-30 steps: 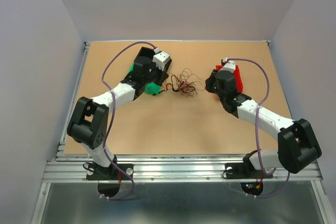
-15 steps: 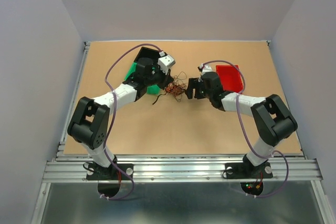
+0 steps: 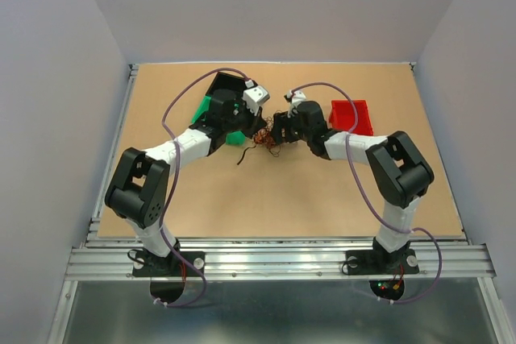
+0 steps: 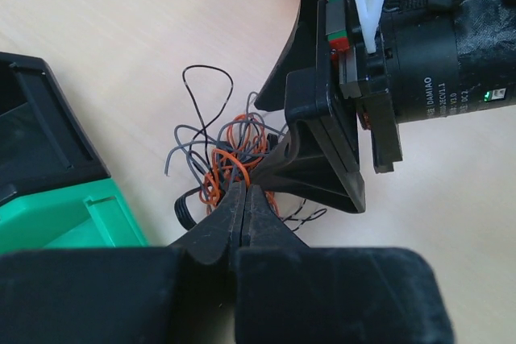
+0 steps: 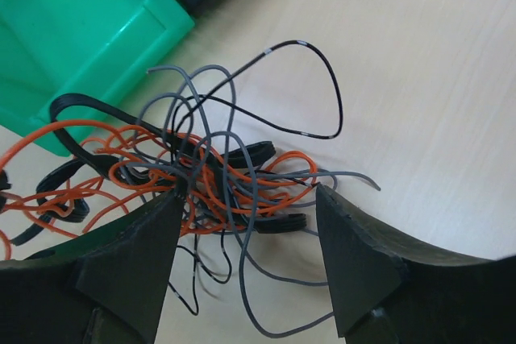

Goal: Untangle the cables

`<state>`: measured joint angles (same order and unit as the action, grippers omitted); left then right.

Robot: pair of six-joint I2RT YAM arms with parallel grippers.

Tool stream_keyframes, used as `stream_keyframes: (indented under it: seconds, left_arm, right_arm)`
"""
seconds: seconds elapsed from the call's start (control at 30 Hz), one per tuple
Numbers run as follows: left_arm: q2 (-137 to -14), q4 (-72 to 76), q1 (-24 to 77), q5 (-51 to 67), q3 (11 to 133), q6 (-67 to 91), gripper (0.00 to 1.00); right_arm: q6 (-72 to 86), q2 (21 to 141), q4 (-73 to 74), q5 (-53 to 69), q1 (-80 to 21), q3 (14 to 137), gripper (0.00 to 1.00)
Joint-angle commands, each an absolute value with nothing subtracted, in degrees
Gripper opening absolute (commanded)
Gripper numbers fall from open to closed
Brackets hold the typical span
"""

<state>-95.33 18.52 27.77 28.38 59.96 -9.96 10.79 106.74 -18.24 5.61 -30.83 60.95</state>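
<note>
The cables [image 5: 218,175] are lying knotted on the table [image 3: 322,199] beside the green bin [image 5: 72,30]. The left claw [image 4: 244,195] is pinching shut on their orange loops; the right claw [image 5: 246,192] is gaping around the knot. Closing here, it is risking grabbing several strands and tightening everything

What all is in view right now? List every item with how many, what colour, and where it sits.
table: one, tan, under everything
cables: one tangle of thin strands, orange, grey and black, mid-table between the two hands
green bin: one, green, left of the tangle
black bin: one, black, on the far side of the green bin
red bin: one, red, right of the tangle
left arm, right arm: two, black and white with purple leads, reaching in from the near edge
left hand: one, black, closed on the tangle
right hand: one, black, open, fingers straddling the tangle
</note>
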Motion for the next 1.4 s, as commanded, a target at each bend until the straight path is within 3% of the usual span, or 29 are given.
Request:
stream_keyframes:
  seconds: [0.0,0.13,0.23,0.27,0.37,0.77,0.97,1.1,1.2,1.37]
  left_arm:
    - [-95.45,18.98,27.42,29.18,61.61,-9.41,0.0]
    - [-95.54,18.98,26.81,29.62,61.7,-8.97,0.0]
    - [-95.62,18.98,26.46,29.88,61.96,-8.88,0.0]
    - [-95.71,18.98,26.37,29.97,62.05,-8.88,0.0]
    - [-95.71,18.98,26.02,30.23,62.05,-8.7,0.0]
    - [-89.22,24.34,18.02,33.74,58.8,-1.68,0.0]
    - [-85.87,28.3,13.8,34.45,55.9,2.11,0.0]
    - [-83.5,29.62,13.71,31.04,54.41,2.55,0.0]
    - [-81.83,30.67,13.71,31.81,53.26,2.64,0.0]
    - [-78.93,31.46,17.21,37.09,51.34,-1.73,0.0]
  right_arm:
    - [11.34,107.75,-19.07,6.15,-31.38,62.93,0.7]
    - [12.39,109.86,-19.08,7.91,-32.16,64.16,0.65]
    - [14.67,110.74,-18.02,7.04,-32.87,65.39,0.36]
    - [15.46,110.22,-18.02,6.16,-32.87,65.13,0.17]
    - [17.57,104.96,-18.11,5.71,-32.87,62.94,0.01]
    - [26.8,63.5,-12.57,-22.58,-27.96,46.24,0.0]
    - [31.99,52.92,-6.6,-26.28,-20.92,44.56,0.01]
    - [33.4,48.0,-2.64,-35.76,-20.57,44.91,0.01]
    - [31.91,43.43,-2.55,-36.39,-20.48,44.56,0.0]
    - [27.43,41.83,-2.64,-24.56,-20.48,46.31,0.0]
